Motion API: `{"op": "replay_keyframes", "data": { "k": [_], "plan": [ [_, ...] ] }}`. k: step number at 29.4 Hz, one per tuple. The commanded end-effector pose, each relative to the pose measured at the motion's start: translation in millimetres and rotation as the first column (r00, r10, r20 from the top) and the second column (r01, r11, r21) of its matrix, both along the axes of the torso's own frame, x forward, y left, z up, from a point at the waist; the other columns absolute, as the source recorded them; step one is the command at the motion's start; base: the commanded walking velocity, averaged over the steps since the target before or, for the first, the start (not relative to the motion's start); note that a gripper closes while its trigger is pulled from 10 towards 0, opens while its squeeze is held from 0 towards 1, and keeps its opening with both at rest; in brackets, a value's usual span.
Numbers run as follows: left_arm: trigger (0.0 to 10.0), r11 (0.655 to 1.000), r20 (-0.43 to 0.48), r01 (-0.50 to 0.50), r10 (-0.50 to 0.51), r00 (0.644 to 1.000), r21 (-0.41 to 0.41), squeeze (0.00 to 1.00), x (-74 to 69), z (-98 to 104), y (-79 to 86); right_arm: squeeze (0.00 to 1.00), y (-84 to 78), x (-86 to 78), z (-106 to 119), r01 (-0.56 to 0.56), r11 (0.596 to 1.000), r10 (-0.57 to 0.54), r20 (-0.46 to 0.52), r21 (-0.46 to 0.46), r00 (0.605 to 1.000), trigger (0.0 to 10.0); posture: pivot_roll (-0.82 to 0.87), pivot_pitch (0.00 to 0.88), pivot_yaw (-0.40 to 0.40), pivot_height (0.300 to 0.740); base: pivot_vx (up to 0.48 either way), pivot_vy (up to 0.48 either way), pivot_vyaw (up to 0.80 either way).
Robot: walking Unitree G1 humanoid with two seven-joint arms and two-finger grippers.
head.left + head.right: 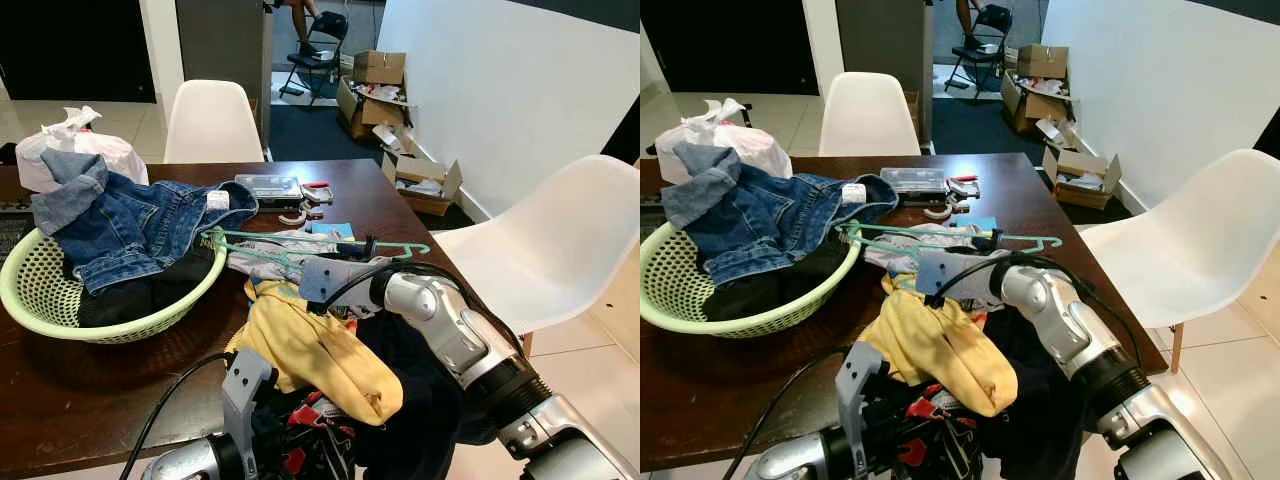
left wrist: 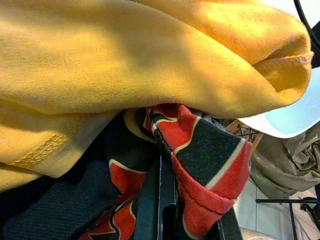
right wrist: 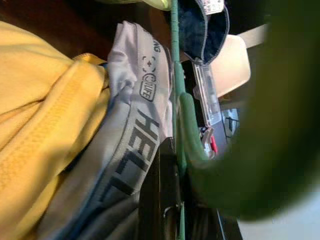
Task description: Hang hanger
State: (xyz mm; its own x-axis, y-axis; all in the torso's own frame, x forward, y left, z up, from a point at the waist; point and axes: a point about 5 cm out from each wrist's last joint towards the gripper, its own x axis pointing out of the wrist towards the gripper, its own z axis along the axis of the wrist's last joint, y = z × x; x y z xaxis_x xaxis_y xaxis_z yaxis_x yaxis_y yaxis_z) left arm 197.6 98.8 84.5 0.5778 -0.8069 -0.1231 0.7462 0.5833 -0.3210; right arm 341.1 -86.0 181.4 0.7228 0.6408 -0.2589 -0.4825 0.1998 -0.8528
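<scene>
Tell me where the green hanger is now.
In the left eye view, the green hanger lies mid-table on grey clothing, right of the laundry basket, at the right gripper.

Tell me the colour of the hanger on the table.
Green; the hanger shows best in the left eye view.

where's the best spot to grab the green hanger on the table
Probably the straight bottom bar near its right end, coming from above. The green hanger lies flat across the grey garment, and the right gripper is already at that end; its hook sits by the right gripper.
</scene>
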Motion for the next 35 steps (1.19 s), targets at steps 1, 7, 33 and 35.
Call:
{"op": "replay_keyframes", "data": {
  "k": [1,7,33,35],
  "plan": [
    [10.0,0.999,0.043,0.016,-0.014,0.999,-0.037,0.00,2.3,9,-5.9,0.00,-1.8,2.8,3,0.014,1.000,-0.014,0.010,0.023,1.000,0.0,0.11,0.000,-0.110,0.740,0.000,0.000,0.00],
    [10.0,0.999,0.059,0.022,-0.020,0.998,-0.031,0.00,4.2,12,-4.9,0.00,-2.7,6.7,13,0.029,0.993,-0.030,0.010,0.114,0.999,0.0,0.12,0.000,-0.111,0.740,0.000,0.000,0.00],
    [10.0,0.970,0.153,0.195,-0.217,0.964,0.143,0.00,8.9,39,-4.1,0.00,-89.5,40.0,37,0.526,0.298,-0.383,-0.405,0.797,0.830,10.0,0.09,0.000,-0.091,0.740,0.000,0.000,0.00],
    [10.0,0.975,0.153,0.184,-0.202,0.967,0.123,0.00,13.4,39,-8.1,0.00,-87.7,38.1,29,0.538,0.293,-0.380,-0.420,0.790,0.824,10.0,0.09,0.000,-0.089,0.740,-0.126,0.000,0.00]
  ]
}}
